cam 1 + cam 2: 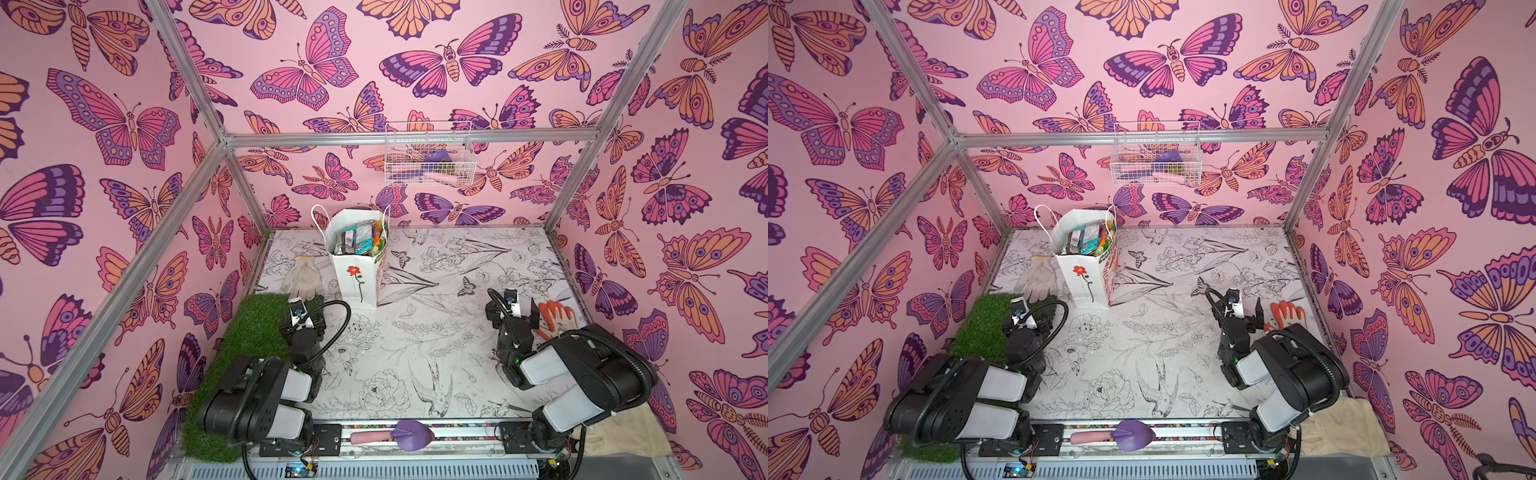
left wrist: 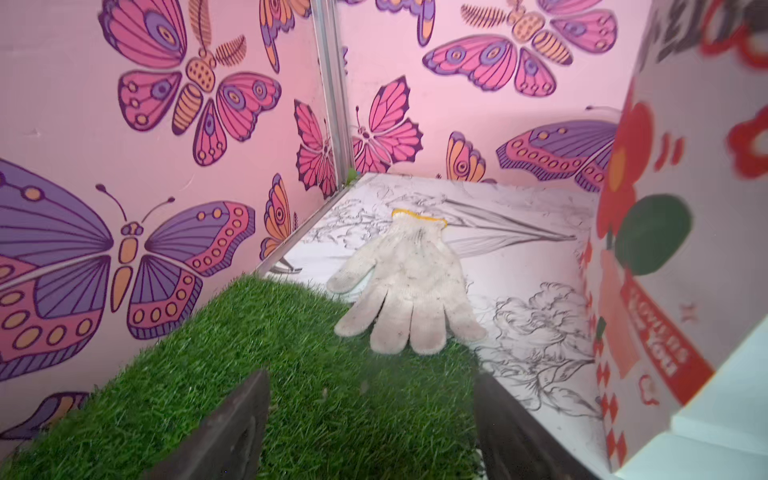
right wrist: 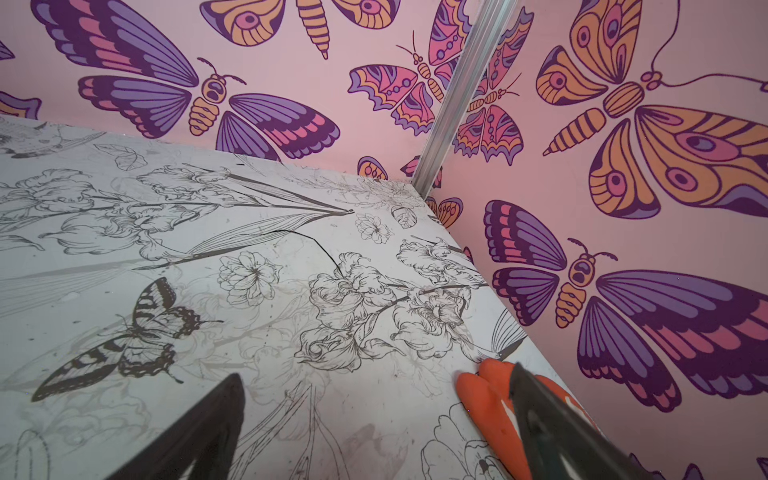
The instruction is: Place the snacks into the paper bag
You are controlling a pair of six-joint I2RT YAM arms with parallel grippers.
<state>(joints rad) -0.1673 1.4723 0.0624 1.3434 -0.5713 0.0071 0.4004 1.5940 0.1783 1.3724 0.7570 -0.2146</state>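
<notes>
- The paper bag [image 1: 357, 276] stands upright near the back left of the tabletop [image 1: 436, 332], with the snacks [image 1: 359, 239] piled in its open mouth; no loose packet shows in either top view
- The left fingers [image 2: 237, 428] are spread and empty over the grass mat [image 2: 187, 374], near the white glove [image 2: 407, 286]
- The right fingers [image 3: 208, 428] are spread wide and empty, just beside the orange glove [image 3: 486, 407]
- The packets look light, crinkly and slippery, so pinch a sealed edge rather than the puffed middle
- The bag is probably thin-walled and easy to tip, so take it by the rim or the cord handles [image 1: 318, 216]
</notes>
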